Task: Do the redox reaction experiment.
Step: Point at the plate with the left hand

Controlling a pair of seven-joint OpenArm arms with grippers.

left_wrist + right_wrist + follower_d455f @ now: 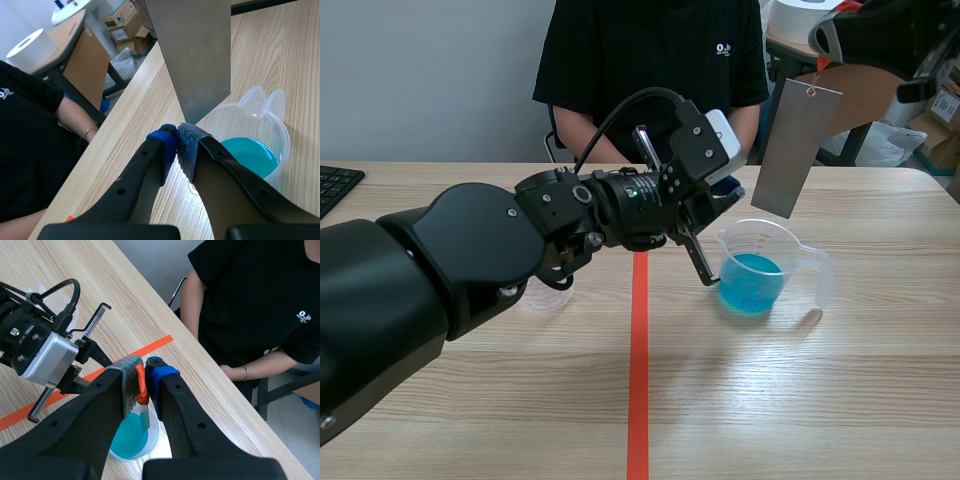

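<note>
A grey metal plate [795,150] hangs tilted from an orange-red tag [820,65], and my right gripper [823,55] is shut on that tag up at the back right. The plate's lower end is just above a clear beaker [765,262] holding blue liquid [752,282], without touching the liquid. In the right wrist view the gripper [144,371] pinches the tag [142,385] over the beaker [131,440]. My left gripper [177,140] is shut on nothing, its tips close to the plate's [195,55] lower end and the beaker's [260,145] rim.
A person in a black shirt [650,70] sits across the table. A small clear dish [545,295] lies under my left arm. A keyboard [335,185] is at the far left. An orange-red tape line [639,380] runs down the table's middle.
</note>
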